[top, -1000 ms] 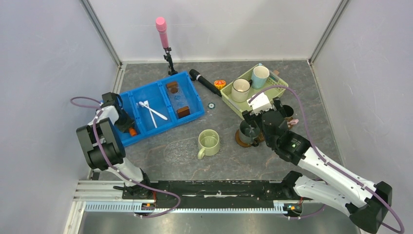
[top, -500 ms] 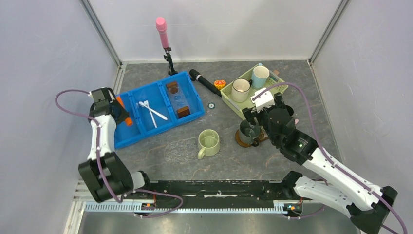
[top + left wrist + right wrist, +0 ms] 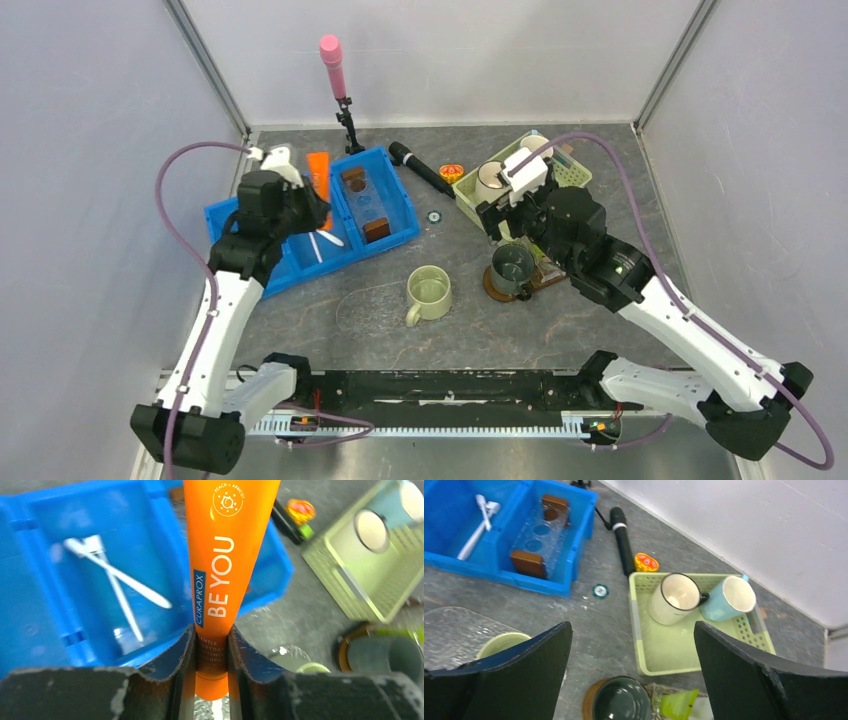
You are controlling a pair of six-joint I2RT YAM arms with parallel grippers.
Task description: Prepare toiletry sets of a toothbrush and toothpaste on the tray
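The left gripper, pinching the orange tube, should carry it gently to the tray; the right gripper gapes wide.

On my left, a blue bin holds a clear block with brown ends in 1 compartment. A black cylinder lies on the table between bin and pale green basket, an orange toy beside it. A small disc lies near the bin.

An orange toothpaste tube is pinched at its narrow end in the left gripper, above the blue bin where two white toothbrushes lie crossed. A dark green mug stands upright on the brown tray.
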